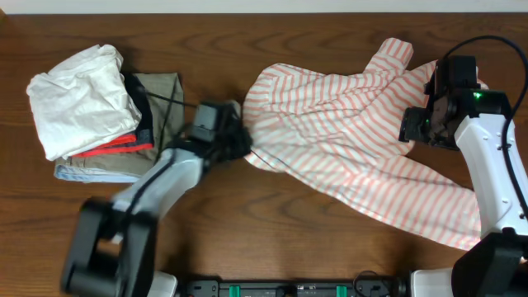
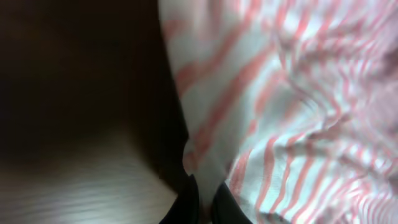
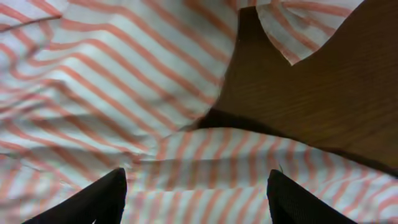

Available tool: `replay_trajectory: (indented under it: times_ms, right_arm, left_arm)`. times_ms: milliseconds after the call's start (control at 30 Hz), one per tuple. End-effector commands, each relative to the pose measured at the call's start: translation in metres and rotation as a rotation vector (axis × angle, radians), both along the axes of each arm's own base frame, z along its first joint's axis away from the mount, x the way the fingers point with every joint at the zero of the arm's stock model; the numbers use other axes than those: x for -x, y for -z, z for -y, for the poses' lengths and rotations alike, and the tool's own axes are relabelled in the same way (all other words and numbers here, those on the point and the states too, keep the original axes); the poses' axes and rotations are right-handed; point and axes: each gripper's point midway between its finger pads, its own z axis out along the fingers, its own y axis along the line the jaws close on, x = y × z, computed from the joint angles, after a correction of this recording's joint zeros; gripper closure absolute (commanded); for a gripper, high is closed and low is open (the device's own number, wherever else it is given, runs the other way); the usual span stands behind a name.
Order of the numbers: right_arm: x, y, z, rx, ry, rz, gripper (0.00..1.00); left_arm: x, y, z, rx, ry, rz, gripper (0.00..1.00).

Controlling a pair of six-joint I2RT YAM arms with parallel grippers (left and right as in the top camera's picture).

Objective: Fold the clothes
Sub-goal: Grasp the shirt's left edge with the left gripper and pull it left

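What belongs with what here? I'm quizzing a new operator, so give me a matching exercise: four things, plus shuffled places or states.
Things: 1 white garment; 2 striped shirt; 3 left end effector; 4 right end effector.
States: a open above the shirt; b atop the folded stack; c spread on the table; d pinching the shirt's edge.
Pairs: 1-b; 2-c; 3-d; 4-a.

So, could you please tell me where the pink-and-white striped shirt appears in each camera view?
Overhead: the pink-and-white striped shirt lies spread out from the centre towards the right.
Left wrist: the shirt fills the right half, blurred.
Right wrist: the shirt covers the left side and the bottom.
Shared landmark: the dark brown wooden table, seen left of the shirt in the left wrist view and at upper right in the right wrist view.
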Motion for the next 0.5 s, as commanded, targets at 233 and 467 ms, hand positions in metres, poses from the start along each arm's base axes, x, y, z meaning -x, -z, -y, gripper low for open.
replay_trajectory:
  times_ms: [233, 467]
  right_arm:
    - [0.029, 0.003, -0.004, -0.022, -0.002, -0.104, 0.28]
    - [0.049, 0.011, 0.000, -0.030, 0.030, -0.183, 0.28]
  left_arm:
    - [-0.033, -0.079, -0.100, -0.185, -0.205, 0.295, 0.94]
    - [-0.031, -0.068, -0.134, -0.398, -0.249, 0.283, 0.94]
